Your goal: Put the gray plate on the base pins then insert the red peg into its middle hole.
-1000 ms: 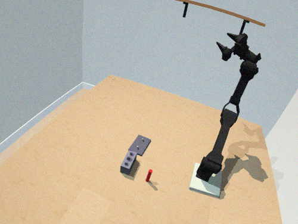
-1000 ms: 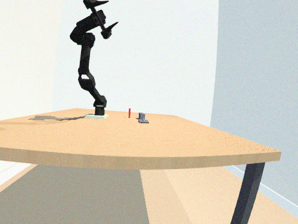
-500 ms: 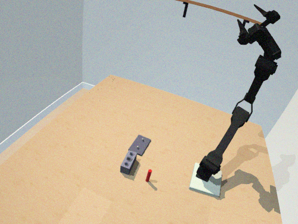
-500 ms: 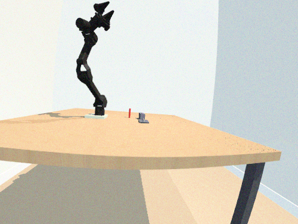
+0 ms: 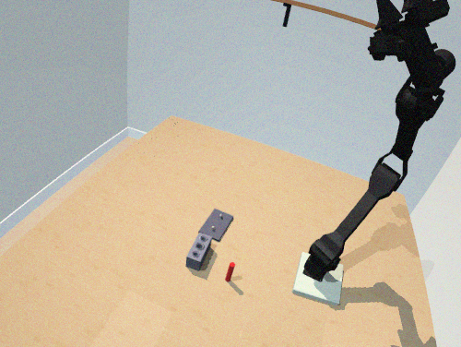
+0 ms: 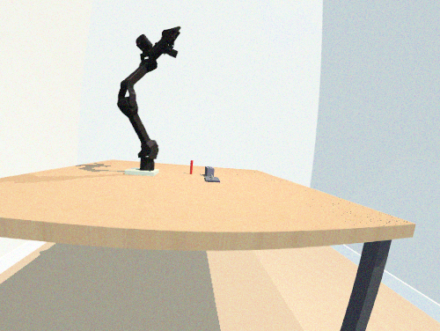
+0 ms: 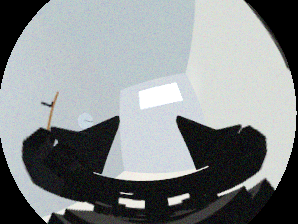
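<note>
The gray base point(image 5: 218, 222) point(image 6: 213, 179) lies flat mid-table, and its two small pins show on top. The gray plate point(image 5: 198, 250) point(image 6: 209, 171) with its holes lies flat at the base's near end, not on the pins. The red peg point(image 5: 230, 271) point(image 6: 191, 167) stands upright on the table, just right of the plate. My gripper point(image 5: 397, 6) point(image 6: 173, 34) point(image 7: 149, 143) is open and empty, raised high above the table and far from all three parts. It points up at the wall. The wrist view shows only wall and ceiling between the fingers.
The arm stands on a pale square mount point(image 5: 318, 288) point(image 6: 141, 172) near the table's right edge. A thin brown bar point(image 5: 323, 10) with a black hanger runs along the wall behind the gripper. The table's edge lies close to the right of the mount.
</note>
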Controlling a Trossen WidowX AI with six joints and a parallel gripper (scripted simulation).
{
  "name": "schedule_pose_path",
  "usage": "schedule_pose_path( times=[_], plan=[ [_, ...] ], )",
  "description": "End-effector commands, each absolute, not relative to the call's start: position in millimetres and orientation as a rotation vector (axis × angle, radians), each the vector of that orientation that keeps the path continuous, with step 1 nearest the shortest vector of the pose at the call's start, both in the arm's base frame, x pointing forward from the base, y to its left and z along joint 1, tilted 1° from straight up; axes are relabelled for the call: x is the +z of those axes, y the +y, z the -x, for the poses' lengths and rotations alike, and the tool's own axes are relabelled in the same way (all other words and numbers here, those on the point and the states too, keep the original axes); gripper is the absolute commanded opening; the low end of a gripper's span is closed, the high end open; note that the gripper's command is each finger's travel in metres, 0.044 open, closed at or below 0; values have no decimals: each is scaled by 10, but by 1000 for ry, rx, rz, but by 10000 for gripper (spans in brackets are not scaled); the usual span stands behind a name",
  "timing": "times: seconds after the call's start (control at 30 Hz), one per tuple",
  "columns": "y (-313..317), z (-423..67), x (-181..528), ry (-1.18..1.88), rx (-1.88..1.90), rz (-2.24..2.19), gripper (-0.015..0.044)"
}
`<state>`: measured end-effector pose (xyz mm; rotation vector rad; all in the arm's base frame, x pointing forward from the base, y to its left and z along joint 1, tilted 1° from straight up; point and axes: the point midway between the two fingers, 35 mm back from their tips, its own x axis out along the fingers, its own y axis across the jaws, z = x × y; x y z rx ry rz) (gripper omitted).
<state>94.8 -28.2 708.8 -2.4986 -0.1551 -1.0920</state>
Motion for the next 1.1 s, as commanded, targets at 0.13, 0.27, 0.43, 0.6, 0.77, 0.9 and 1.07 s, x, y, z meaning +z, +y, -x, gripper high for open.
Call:
schedule_pose_path(
  times=[0.13, 0.27, 0.43, 0.6, 0.77, 0.9, 1.07],
  plan=[
    [518, -1309, 6951, -198, -1124, 2879, 440],
    [982, -1636, 6739, -243, -1091, 3149, 440],
    [1475, -2131, 6314, -347, -967, 3501, 440],
    [1842, -2651, 5713, -544, -718, 3825, 440],
    [2030, -3115, 4996, -842, -327, 4069, 440],
    [2069, -3394, 4363, -1180, 98, 4160, 440],
    [1986, -3597, 3561, -1688, 731, 4061, 440]
  ],
)
